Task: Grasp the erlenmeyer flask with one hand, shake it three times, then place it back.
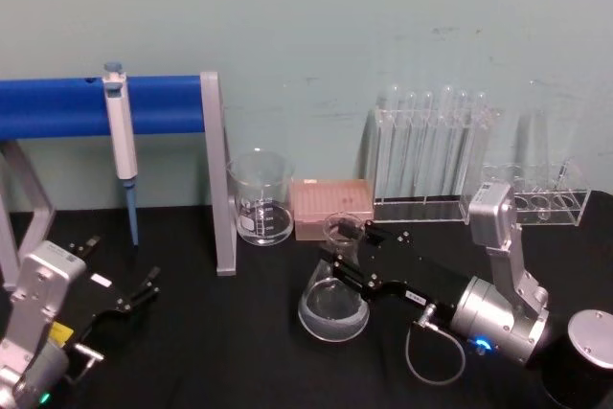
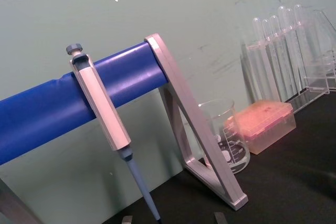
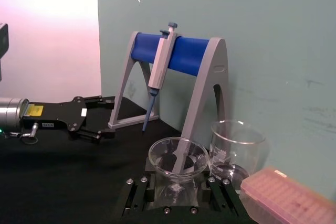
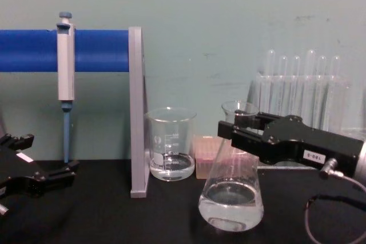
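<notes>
Between right fingers, erlenmeyer flask, apparently upright.

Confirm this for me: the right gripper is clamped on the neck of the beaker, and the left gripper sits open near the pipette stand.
Not the beaker. The chest view shows the right gripper clamped on the neck of the erlenmeyer flask; the beaker stands free beside the stand's post. The left gripper does sit open near the pipette stand.

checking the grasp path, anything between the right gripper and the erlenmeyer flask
Nothing visible. The right gripper sits around the erlenmeyer flask at its neck; the beaker and pink box stand behind, apart. The left gripper rests far left.
</notes>
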You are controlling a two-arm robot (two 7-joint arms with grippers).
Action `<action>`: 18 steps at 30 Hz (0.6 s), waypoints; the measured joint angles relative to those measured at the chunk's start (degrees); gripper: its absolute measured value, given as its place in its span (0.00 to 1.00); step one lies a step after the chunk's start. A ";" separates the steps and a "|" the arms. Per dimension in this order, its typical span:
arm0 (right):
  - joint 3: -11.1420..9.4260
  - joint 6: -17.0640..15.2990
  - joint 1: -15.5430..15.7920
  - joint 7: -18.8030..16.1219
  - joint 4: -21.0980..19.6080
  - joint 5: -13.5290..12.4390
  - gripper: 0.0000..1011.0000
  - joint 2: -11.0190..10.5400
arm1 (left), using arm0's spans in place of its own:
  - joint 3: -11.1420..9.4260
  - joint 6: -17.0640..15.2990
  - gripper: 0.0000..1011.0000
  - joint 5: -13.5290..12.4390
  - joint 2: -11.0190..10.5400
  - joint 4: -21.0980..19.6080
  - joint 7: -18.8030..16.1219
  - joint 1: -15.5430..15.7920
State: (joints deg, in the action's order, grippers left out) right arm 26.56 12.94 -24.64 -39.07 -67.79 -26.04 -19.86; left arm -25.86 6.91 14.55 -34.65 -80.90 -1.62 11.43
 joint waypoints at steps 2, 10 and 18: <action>0.21 0.14 -0.47 -0.29 0.94 0.08 0.45 0.23 | 0.00 0.00 0.99 0.00 0.00 0.00 0.00 0.00; 0.94 0.53 -1.85 -1.19 3.40 0.47 0.45 0.94 | 0.00 0.00 0.99 0.00 0.00 0.00 0.00 0.00; 1.49 0.66 -2.38 -1.67 4.48 0.71 0.45 1.38 | 0.00 0.00 0.99 0.00 0.00 0.00 0.00 0.00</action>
State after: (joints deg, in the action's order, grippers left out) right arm 28.04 13.60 -27.03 -40.74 -63.32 -25.33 -18.48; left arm -25.86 6.91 14.55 -34.65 -80.90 -1.62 11.43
